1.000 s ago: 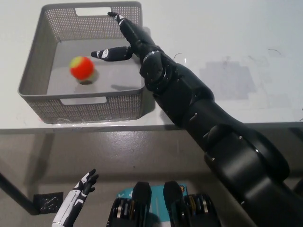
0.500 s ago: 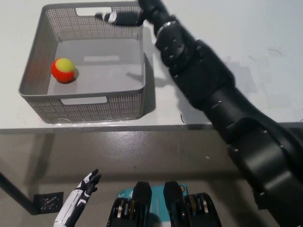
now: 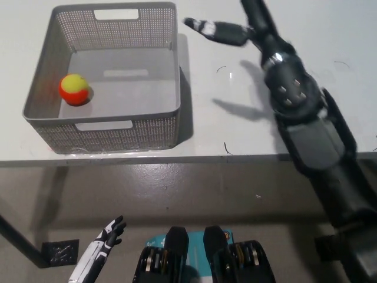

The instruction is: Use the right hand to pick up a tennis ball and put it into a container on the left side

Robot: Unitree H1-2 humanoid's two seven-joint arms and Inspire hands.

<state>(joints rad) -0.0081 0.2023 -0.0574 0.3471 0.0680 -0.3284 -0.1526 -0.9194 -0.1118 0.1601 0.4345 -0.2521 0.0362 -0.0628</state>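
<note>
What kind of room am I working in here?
Probably a lab or test bench: a plain white table over a bare concrete floor, holding only a grey perforated basket with a yellow-and-orange tennis ball.

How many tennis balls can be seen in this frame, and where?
1. The tennis ball lies inside the grey mesh basket, near its left wall. No other ball shows on the table.

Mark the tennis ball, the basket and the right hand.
tennis ball (image 3: 74,89): head view, middle of the ball, inside the basket at its left.
basket (image 3: 126,134): head view, near mesh wall.
right hand (image 3: 235,29): head view, middle of the black hand, above the table right of the basket.
</note>
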